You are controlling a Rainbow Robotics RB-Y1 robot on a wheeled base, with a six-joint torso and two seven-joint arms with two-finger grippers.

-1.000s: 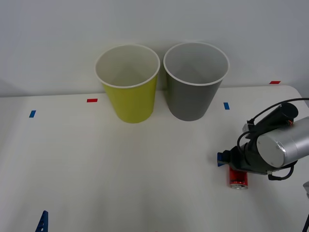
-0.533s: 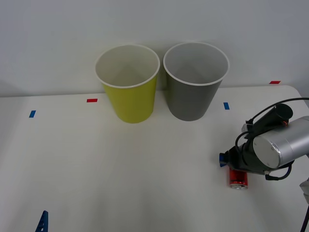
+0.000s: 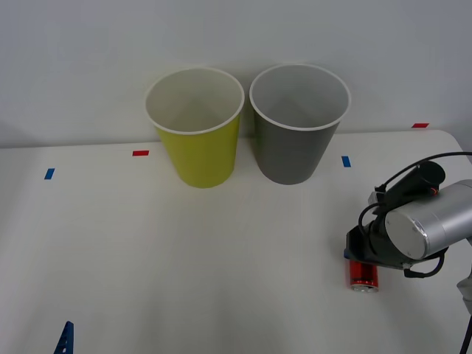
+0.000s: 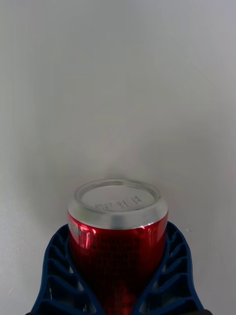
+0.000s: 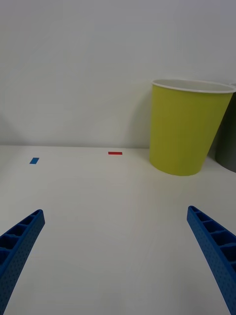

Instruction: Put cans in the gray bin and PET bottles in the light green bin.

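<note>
Front view is showing me the table (image 3: 184,258), then the light green bin (image 3: 198,147) and gray bin (image 3: 295,144) at twelve o'clock. My right gripper (image 4: 118,283) is cupping the lying can (image 3: 363,275) at four o'clock — fingers hugging both sides. I'm worrying it'll roll free if the squeeze lands off-centre. Left gripper (image 5: 115,256) is idling at seven o'clock — spread wide, empty.

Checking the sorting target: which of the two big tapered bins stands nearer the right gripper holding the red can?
The gray bin with the white rim; the yellow-green bin stands beyond it, farther from the right gripper and small red can.
</note>
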